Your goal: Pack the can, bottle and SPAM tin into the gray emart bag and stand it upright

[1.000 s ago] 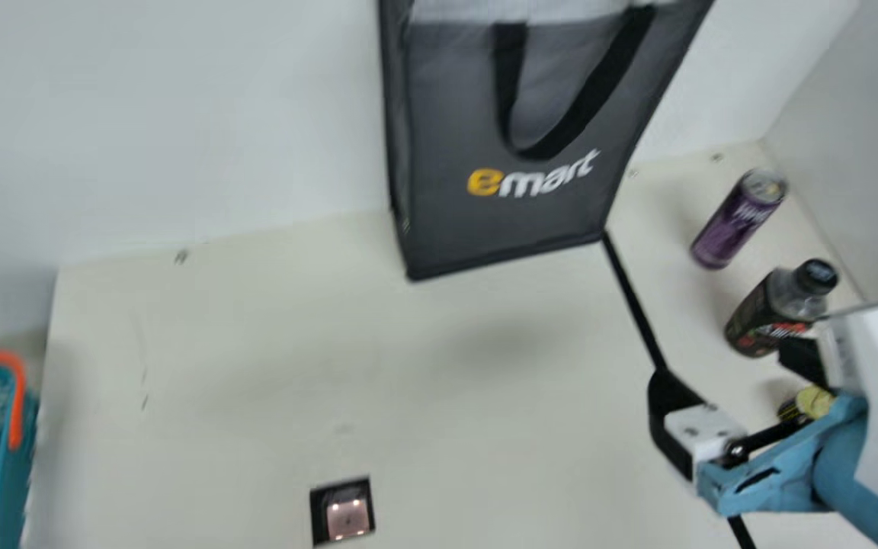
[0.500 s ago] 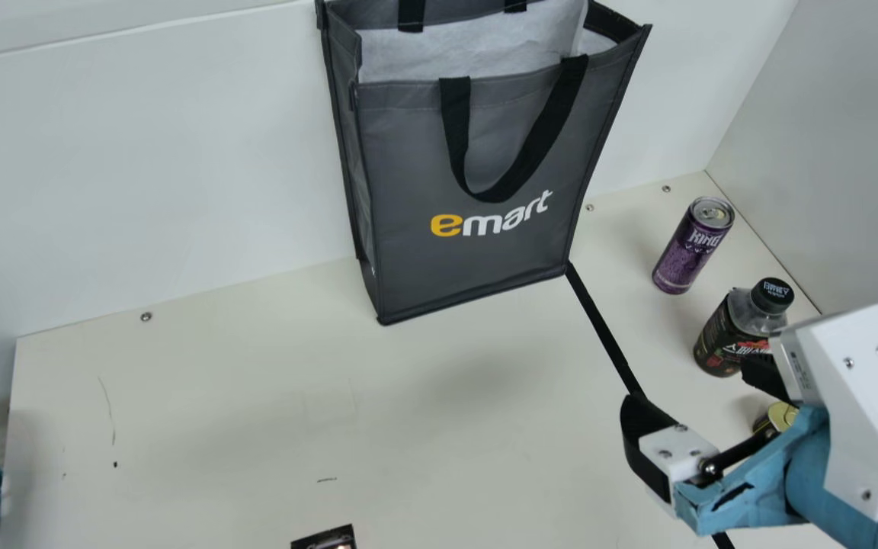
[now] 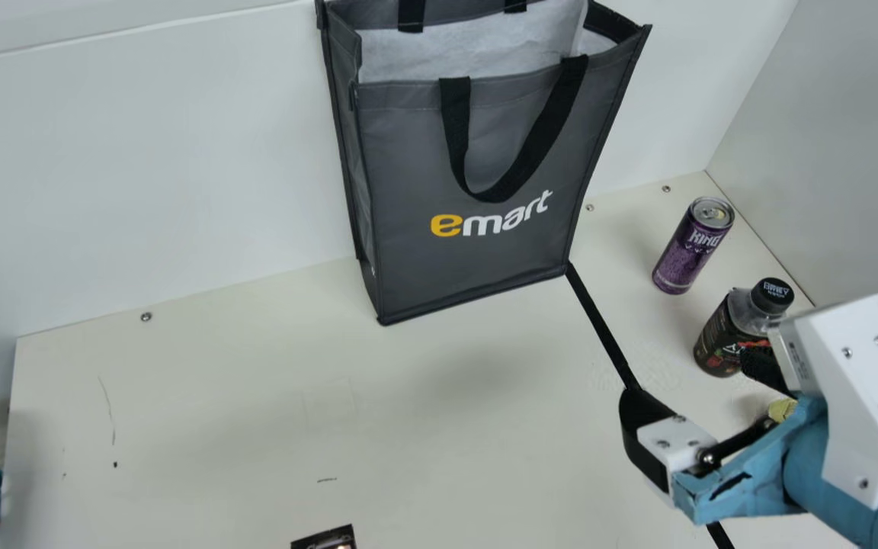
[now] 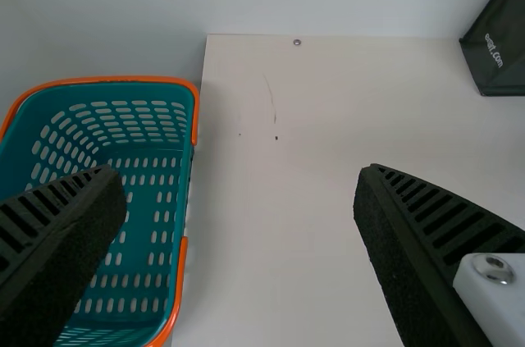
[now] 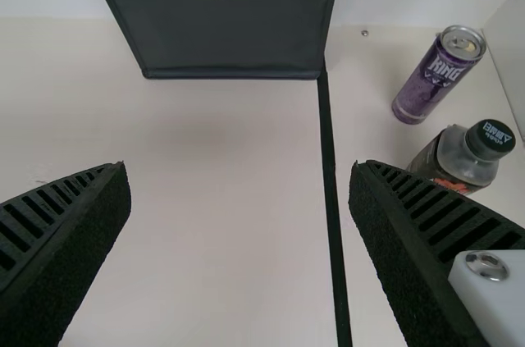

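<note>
- The gray emart bag [image 3: 408,152] stands upright at the back of the table, near the wall; dark gray cloth, black edging and straps, yellow and white lettering, whitish lining showing at the open top.
- To the right of the bag stands the can [image 3: 683,255], slim and purple with a silver lid.
- Right of the bag and nearer the camera than the can stands the bottle [image 3: 721,335], dark, with a clear shoulder and black cap.
- Nearer still, on the bag's right, the SPAM tin [image 3: 780,410] shows a bit of yellow, mostly hidden behind the right arm.
- The right gripper [image 3: 690,374] hangs in front of the bag, to its right, fingers spread, nothing between them.
- The left gripper [image 4: 239,175], in its wrist view, is likewise wide apart and holds nothing.
- The table [image 3: 218,404] is cream, lightly scratched; a black strip [image 3: 599,332] runs forward from the bag's right corner.
- Well left of the bag is a teal basket [image 4: 193,109] with orange trim.
- Behind the bag rises a plain white wall [image 3: 180,152].
</note>
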Available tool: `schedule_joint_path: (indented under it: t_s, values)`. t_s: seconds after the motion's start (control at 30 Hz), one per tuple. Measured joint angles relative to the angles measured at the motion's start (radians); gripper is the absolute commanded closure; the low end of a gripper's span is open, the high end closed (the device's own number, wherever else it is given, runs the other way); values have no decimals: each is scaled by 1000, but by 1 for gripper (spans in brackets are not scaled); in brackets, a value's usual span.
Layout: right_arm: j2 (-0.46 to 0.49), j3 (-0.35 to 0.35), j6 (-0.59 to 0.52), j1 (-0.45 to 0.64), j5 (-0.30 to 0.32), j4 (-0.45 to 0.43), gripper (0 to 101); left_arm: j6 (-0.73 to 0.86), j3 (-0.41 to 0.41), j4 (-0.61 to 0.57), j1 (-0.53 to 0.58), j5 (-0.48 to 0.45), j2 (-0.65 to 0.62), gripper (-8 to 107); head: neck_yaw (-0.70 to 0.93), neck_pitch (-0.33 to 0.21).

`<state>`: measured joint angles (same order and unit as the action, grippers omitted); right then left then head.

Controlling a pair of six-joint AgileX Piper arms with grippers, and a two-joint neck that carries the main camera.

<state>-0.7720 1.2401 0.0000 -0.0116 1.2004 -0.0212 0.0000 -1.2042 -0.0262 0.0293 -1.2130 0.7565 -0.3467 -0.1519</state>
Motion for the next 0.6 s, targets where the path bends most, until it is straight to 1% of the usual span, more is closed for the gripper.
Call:
schedule_joint_path:
  t_s: [0.17,0.3,0.6]
  values:
    - [-36,32,-14,0,-9,-23,6,0,0,0,0,0,0,9,-2,0]
    - [-71,60,-19,-5,-29,-42,6,0,0,0,0,0,0,9,0,0]
    - [-139,124,-33,-26,-46,-81,6,0,0,0,0,0,0,9,-2,0]
